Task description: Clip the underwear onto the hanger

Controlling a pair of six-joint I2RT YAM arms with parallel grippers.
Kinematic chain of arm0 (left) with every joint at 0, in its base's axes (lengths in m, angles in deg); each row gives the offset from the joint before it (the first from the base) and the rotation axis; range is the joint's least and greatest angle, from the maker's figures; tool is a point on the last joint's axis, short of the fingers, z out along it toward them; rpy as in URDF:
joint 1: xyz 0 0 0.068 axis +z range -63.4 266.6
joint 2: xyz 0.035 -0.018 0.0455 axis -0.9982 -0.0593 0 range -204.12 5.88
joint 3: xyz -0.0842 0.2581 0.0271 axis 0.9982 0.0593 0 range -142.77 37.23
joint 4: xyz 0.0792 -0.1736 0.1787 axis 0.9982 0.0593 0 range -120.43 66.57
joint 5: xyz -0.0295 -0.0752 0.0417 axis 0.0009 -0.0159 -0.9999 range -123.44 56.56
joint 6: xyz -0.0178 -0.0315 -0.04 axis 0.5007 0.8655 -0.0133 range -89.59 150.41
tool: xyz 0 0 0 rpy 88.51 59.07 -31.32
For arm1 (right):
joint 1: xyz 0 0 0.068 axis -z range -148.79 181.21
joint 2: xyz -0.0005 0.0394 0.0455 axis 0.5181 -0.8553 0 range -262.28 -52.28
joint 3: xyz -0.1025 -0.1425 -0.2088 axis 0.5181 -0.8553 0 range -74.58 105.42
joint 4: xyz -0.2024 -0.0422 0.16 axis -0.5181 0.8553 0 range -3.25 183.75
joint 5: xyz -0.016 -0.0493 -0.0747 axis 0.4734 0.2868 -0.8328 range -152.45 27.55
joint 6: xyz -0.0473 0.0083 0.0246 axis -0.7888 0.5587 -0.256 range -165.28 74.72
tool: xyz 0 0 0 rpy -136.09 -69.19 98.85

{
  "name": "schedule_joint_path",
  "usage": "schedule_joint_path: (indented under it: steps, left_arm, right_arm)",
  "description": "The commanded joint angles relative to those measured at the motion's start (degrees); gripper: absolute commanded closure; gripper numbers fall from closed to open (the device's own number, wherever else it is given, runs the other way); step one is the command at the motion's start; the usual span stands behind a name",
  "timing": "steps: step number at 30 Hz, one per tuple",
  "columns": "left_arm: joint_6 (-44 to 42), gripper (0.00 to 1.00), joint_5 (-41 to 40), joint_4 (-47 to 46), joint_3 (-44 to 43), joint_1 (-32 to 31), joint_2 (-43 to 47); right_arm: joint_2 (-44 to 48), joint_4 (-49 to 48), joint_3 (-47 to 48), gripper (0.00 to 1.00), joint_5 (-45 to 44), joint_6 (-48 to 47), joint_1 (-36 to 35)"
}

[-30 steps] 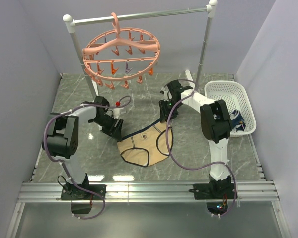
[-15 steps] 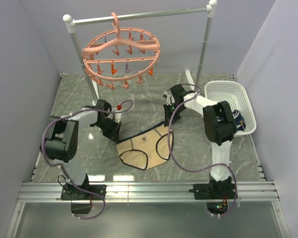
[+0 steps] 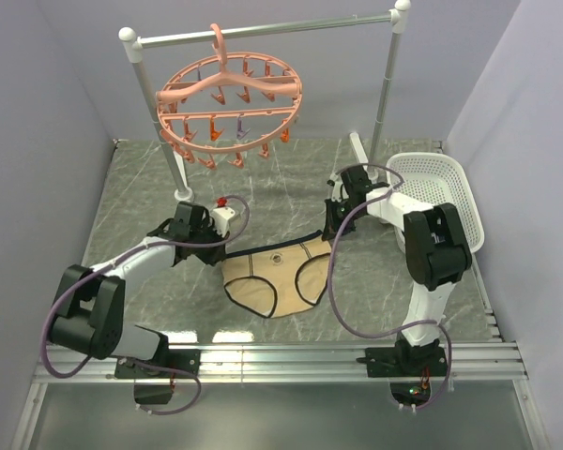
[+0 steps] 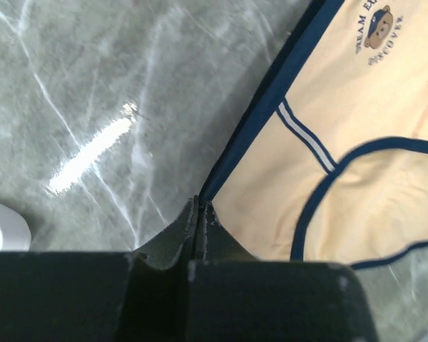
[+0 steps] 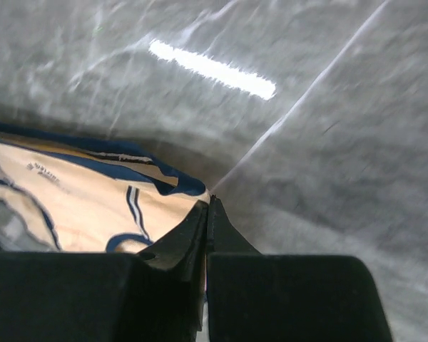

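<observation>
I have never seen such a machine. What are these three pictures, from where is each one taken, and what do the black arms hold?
These are two robot arms bolted at the near edge of a grey table. The wide picture comes from a fixed camera above and behind them; each close picture comes from a camera on one wrist. The left gripper and the right gripper are each shut on one end of the waistband of the underwear, stretched between them. Behind, the pink hanger hangs on a rack; a white basket stands at the right.
</observation>
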Motion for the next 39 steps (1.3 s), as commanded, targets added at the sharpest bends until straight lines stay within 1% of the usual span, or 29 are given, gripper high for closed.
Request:
schedule_joint_path:
  steps: [1,7,8,9,10,11,12,13,14,15,16,17,19,21,22,23,24,26,27,28,29,30,33,34,36,37,38,39]
  left_arm:
    - [2.62,1.00,-5.75,-7.22,0.61,-0.87,-2.50]
    - [2.18,0.99,-8.75,-10.21,2.63,-2.89,-2.26]
    - [2.09,0.91,-8.49,-9.69,2.63,-3.33,-1.99]
    - [2.01,0.84,-8.23,-9.25,2.63,-3.42,-1.55]
    - [1.66,0.77,-7.87,-8.64,2.37,-3.42,-0.33]
    - [1.31,0.61,-6.83,-6.80,2.37,-3.42,0.46]
    - [0.87,0.52,-6.29,-6.00,2.37,-3.42,1.43]
    - [0.78,0.42,-6.03,-5.56,2.89,-3.42,4.31]
    - [0.51,0.21,-5.16,-5.21,3.33,-3.42,5.99]
    - [0.51,0.09,-4.54,-4.33,3.68,-3.42,7.75]
    - [0.68,0.02,-4.01,-3.80,4.29,-3.42,10.81]
    - [0.60,0.01,-2.96,-3.01,4.39,-3.42,12.32]
    - [0.95,0.01,-2.60,-0.55,4.82,-3.33,16.53]
    - [0.51,0.01,-1.12,1.20,5.44,-3.16,20.31]
    - [-0.71,0.01,-0.23,2.26,6.49,-2.81,25.64]
    - [-0.72,0.01,0.56,2.27,7.19,-2.63,28.92]
    - [-0.55,0.01,2.05,2.18,7.64,-2.28,35.65]
    - [3.21,0.01,0.58,0.52,8.87,-2.19,41.49]
    - [9.67,0.01,-4.65,-1.49,9.13,-2.10,45.52]
    - [12.96,0.01,-7.06,-3.43,8.61,-2.10,46.52]
    - [16.47,0.01,-8.47,-3.18,7.65,-2.10,47.05]
    - [18.94,0.01,-8.23,-2.31,4.68,-2.10,46.10]
    - [22.91,0.02,-9.27,-0.28,-0.17,-2.10,42.06]
    - [25.45,0.03,-10.58,-0.11,-2.97,-2.10,41.17]
    - [27.66,0.04,-11.38,-0.54,-6.31,-2.10,39.33]
    - [28.36,0.02,-11.91,-0.89,-7.20,-2.10,38.97]
    - [28.81,0.02,-11.91,-1.77,-8.00,-2.10,38.53]
    - [29.86,0.02,-11.74,-2.30,-9.14,-2.10,37.66]
  right_arm:
    - [-1.83,-5.36,0.82,1.00,-5.31,1.97,0.32]
    - [-1.57,-4.93,1.61,0.99,-9.54,2.24,0.23]
    - [-1.57,-4.23,1.88,0.96,-9.72,1.97,0.23]
    - [-1.39,-2.92,2.31,0.94,-9.81,1.36,0.23]
    - [-0.61,-2.47,2.32,0.88,-10.07,1.01,0.23]
    - [0.01,-1.94,2.23,0.81,-9.72,0.48,0.23]
    - [0.80,-1.50,1.88,0.73,-9.63,-0.13,0.15]
    - [3.07,-1.67,1.44,0.59,-9.54,-0.31,0.15]
    - [4.31,-1.94,0.83,0.53,-8.93,-0.58,0.15]
    - [5.63,-2.72,-0.22,0.48,-8.67,-0.84,0.23]
    - [7.99,-3.08,-0.67,0.39,-8.32,-0.93,0.15]
    - [9.06,-3.17,-0.85,0.37,-7.96,-1.02,0.15]
    - [11.34,-2.03,-0.15,0.34,-7.52,-1.45,0.15]
    - [13.36,-1.41,0.12,0.34,-5.95,-2.24,0.32]
    - [16.16,-1.41,-0.14,0.34,-5.33,-2.77,0.23]
    - [17.84,-1.76,-1.01,0.34,-4.63,-3.04,0.23]
    - [19.60,-3.16,-1.72,0.34,-3.23,-3.47,0.32]
    - [24.61,-5.18,-3.38,0.32,-2.25,-3.22,0.23]
    - [27.41,-7.54,-3.92,0.31,-1.12,-2.43,0.32]
    - [28.57,-8.69,-4.10,0.31,-0.32,-2.25,0.15]
    - [29.62,-9.92,-4.27,0.30,0.56,-1.99,0.23]
    - [31.29,-12.29,-4.27,0.27,1.35,-1.46,0.15]
    - [32.27,-14.59,-2.00,0.24,4.77,-1.37,0.23]
    - [31.66,-14.33,-0.60,0.23,6.70,-1.63,0.23]
    - [29.47,-12.59,4.67,0.20,8.55,-2.68,0.15]
    - [28.76,-11.96,6.60,0.19,9.35,-2.95,0.15]
    - [28.06,-11.35,10.02,0.16,10.75,-3.65,0.15]
    - [26.83,-10.65,11.44,0.10,10.85,-3.31,0.06]
